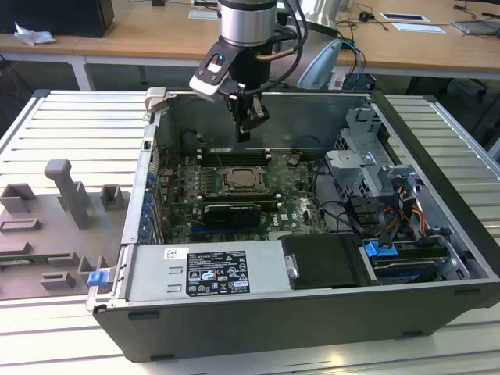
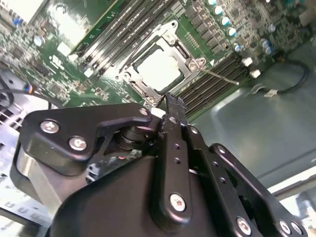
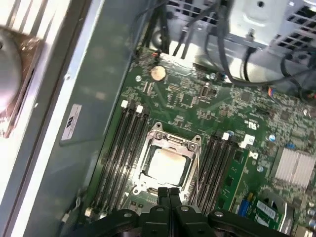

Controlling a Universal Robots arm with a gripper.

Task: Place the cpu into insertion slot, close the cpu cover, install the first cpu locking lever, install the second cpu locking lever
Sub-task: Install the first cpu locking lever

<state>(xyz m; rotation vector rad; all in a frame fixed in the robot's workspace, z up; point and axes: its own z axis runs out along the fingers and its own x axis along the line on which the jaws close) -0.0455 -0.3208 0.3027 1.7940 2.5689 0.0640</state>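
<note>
Okay, your gripper [image 1: 244, 134] hangs inside the open computer case [image 1: 234, 328], pointing down at the green board [image 3: 197, 103]. The fingers [image 3: 163, 197] are pressed together with no gap and nothing between them; you can see that in both wrist views. In the exterior view the tips are up off the board and touch nothing.

The chip [image 3: 167, 164] lies flat in the socket [image 3: 139, 186], pale face up, straight below and just ahead of the fingertips. The metal frame [image 3: 170, 142] is folded down around the chip, and the chip's face shows through its cut-out middle. In the second wrist view the chip [image 2: 159, 69] and frame [image 2: 146, 49] sit just past the fingertip [image 2: 173, 101], and the socket's near corner lines up with the tip. You can't tell the height gap from that view.

A thin metal rod [image 2: 219, 75] sticks out from the socket's corner and slants across the memory slots [image 3: 123, 148] to one side of the fingers. In the first wrist view a rod [image 3: 195, 168] runs along the socket's edge, beside the fingers. Whether either rod is hooked down, you can't tell.

Memory slots flank the socket on both sides of the fingers. Farther ahead of the fingertips in the first wrist view there's a round coin battery [image 3: 157, 73] on the board.
</note>
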